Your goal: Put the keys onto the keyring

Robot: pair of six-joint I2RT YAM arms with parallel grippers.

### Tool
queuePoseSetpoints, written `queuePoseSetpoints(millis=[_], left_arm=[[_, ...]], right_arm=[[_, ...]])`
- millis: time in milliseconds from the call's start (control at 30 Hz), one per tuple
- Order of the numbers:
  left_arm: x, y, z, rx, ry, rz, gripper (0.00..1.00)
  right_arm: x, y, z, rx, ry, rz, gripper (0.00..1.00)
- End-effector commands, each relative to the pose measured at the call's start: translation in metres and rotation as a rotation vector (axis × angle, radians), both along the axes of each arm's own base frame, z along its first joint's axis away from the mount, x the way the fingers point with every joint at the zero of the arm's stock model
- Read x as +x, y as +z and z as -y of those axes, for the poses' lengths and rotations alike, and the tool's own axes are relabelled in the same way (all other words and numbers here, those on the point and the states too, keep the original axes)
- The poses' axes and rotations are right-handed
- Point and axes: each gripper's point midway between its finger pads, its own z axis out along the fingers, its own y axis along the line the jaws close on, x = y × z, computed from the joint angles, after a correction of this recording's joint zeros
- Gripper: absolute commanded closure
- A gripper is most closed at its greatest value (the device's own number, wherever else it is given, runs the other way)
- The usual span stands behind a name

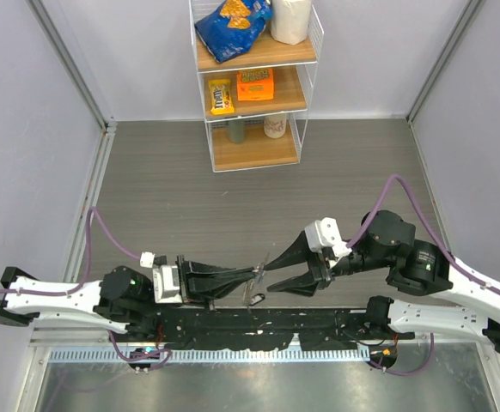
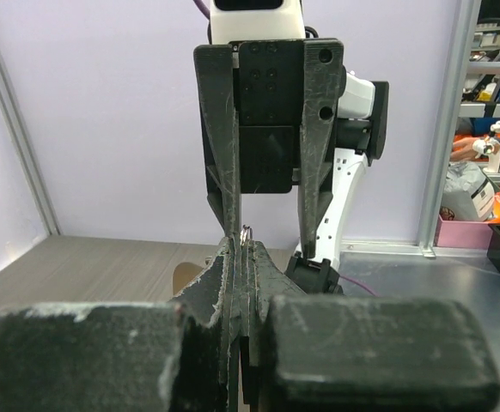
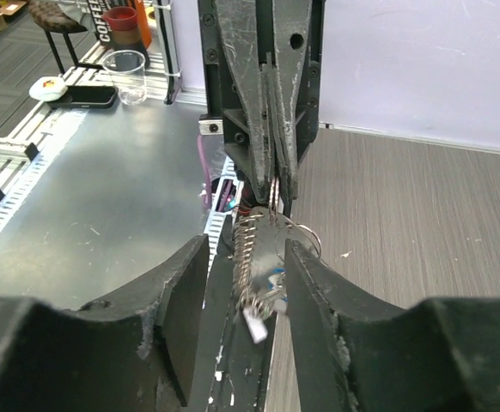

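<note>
Both arms reach low and level toward each other over the table's point(image 1: 233, 197) near edge, tips nearly meeting. Left gripper point(image 1: 252, 276) is pressed together, pinching the keyring point(image 3: 273, 204), with its chain point(image 3: 248, 249) dangling below. Right gripper point(image 1: 271, 273) is spread, one finger either side of the bunch; the keys can't be made out.

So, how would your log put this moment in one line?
left fingers: shut on keyring | right fingers: open around its chain

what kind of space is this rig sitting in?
Probably a robot-lab data-collection booth: plain panel walls enclose the table, a wire shelf holds snack packets, and the left wrist view shows storage racks beyond the booth.
</note>
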Motion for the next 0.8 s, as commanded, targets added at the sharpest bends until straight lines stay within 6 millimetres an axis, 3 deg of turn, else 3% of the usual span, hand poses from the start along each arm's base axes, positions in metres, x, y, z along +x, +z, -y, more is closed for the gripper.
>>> queuePoseSetpoints(millis=[0, 300, 767], left_arm=[[0.005, 0.026, -0.010, -0.117, 0.015, -0.035, 1.00], [0.004, 0.028, -0.011, -0.132, 0.008, -0.039, 1.00], [0.006, 0.027, -0.014, -0.146, 0.018, -0.051, 1.00]], right_arm=[[0.008, 0.033, -0.001, 0.100, -0.050, 0.049, 0.55], [0.012, 0.044, -0.002, 0.138, -0.080, 0.049, 0.59], [0.008, 0.038, -0.010, 0.108, -0.046, 0.022, 0.63]])
